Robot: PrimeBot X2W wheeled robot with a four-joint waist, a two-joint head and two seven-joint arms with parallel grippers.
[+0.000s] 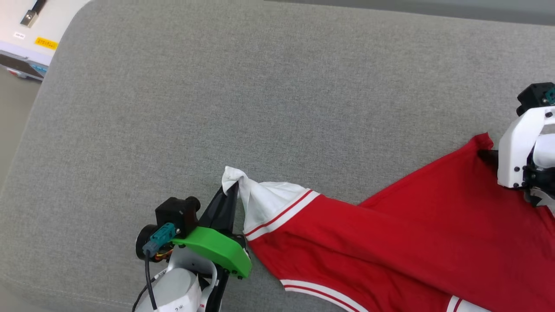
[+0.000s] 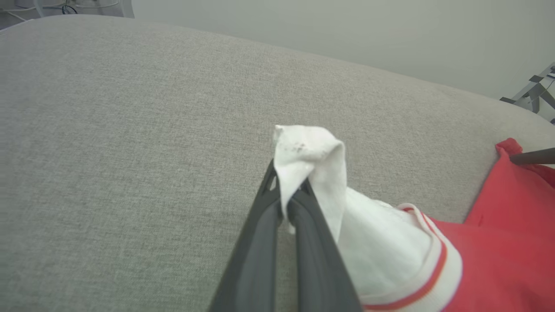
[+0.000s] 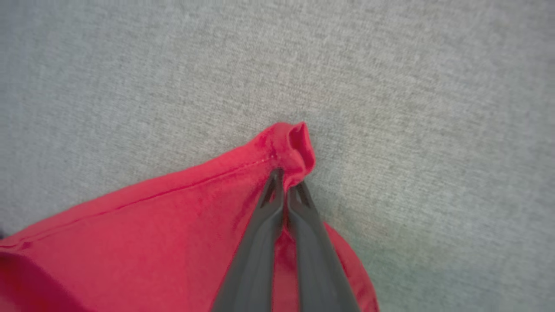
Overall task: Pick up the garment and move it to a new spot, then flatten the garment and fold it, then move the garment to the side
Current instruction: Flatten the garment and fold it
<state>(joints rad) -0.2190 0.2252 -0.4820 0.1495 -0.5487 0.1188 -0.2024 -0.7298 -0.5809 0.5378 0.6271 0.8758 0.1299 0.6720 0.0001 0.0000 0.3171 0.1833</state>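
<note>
Head view, garment (image 1: 412,229): red jersey lying on the grey cushion (image 1: 260,108), across the cushion's near right part, running off the picture's lower and right edges
Head view, left gripper (image 1: 235,187): over the cushion's near middle, dark tips pinched together on the end of the white sleeve (image 1: 269,199), which stands up in a small peak
Sleeve trim (image 1: 284,214): red-and-white stripes where the sleeve meets the red body, lying on the cushion
Head view, right gripper (image 1: 486,154): at the cushion's right side, mostly hidden behind its own white housing (image 1: 516,147); its dark tips meet a red corner of the garment
Left wrist view: both fingers (image 2: 260,242) pressed together with white cloth clamped between them, the cloth bunching above the tips; the cushion lies behind
Right wrist view: fingers (image 3: 256,242) closed on the red hem corner (image 3: 297,143), which curls up just past the tips; a stitched seam runs away from the pinch, the cushion beneath it
Beyond the cushion's far left corner: possibly a pale desk (image 1: 26,39) with a yellow label; too little shows to be sure
</note>
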